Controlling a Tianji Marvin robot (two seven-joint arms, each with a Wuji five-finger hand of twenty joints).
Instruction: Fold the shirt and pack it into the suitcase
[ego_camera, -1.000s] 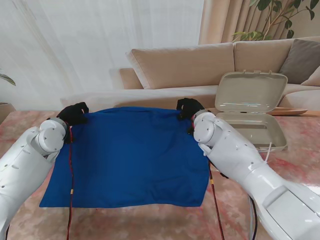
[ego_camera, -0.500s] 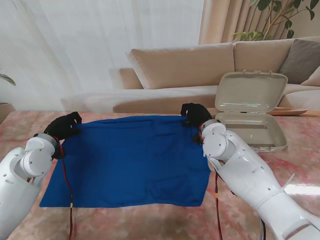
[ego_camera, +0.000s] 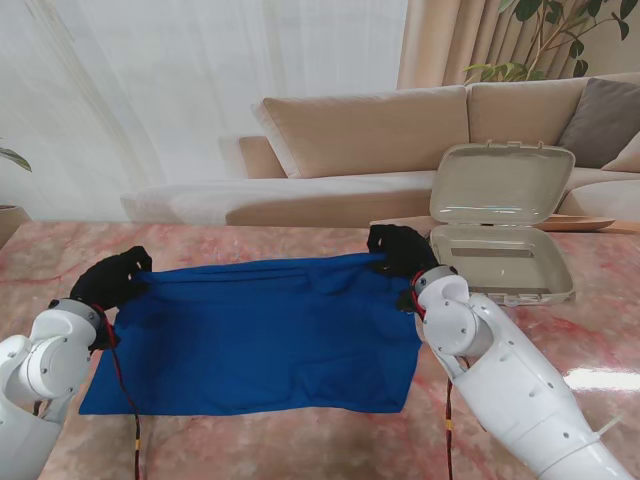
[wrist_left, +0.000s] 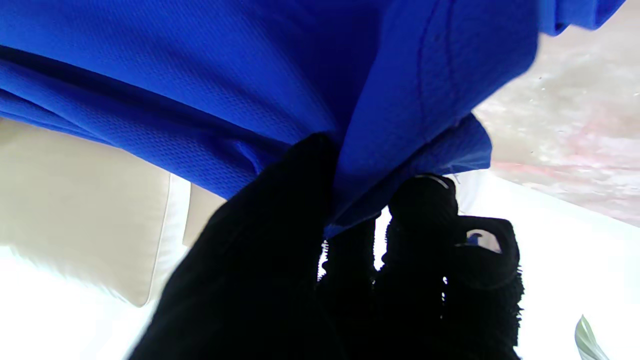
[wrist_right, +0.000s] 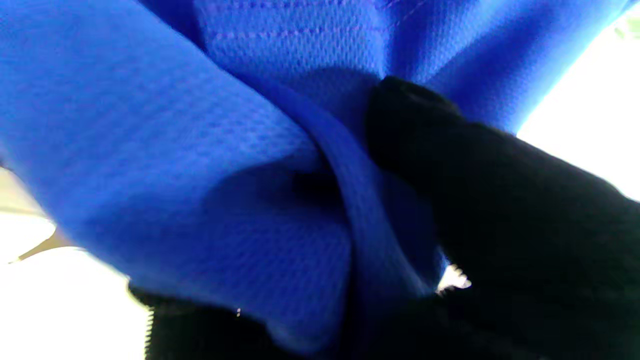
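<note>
The blue shirt (ego_camera: 260, 335) lies spread on the pink marble table (ego_camera: 300, 445), its far edge lifted off the surface. My left hand (ego_camera: 112, 281), black-gloved, is shut on the shirt's far left corner; the left wrist view shows blue cloth (wrist_left: 250, 90) pinched between dark fingers (wrist_left: 280, 210). My right hand (ego_camera: 398, 250) is shut on the far right corner, and bunched blue fabric (wrist_right: 200, 175) fills the right wrist view beside a black finger (wrist_right: 450, 165). The beige suitcase (ego_camera: 505, 255) stands open just right of my right hand, lid upright.
A tan sofa (ego_camera: 400, 130) runs behind the table, with white curtains (ego_camera: 200, 90) and a plant (ego_camera: 545, 30) beyond. Red cables (ego_camera: 128, 400) hang along both white arms over the table's near part.
Both hands have pulled the shirt's far edge toward me, holding its corners. The visible blue area has grown shorter front to back and the arms have drawn back.
</note>
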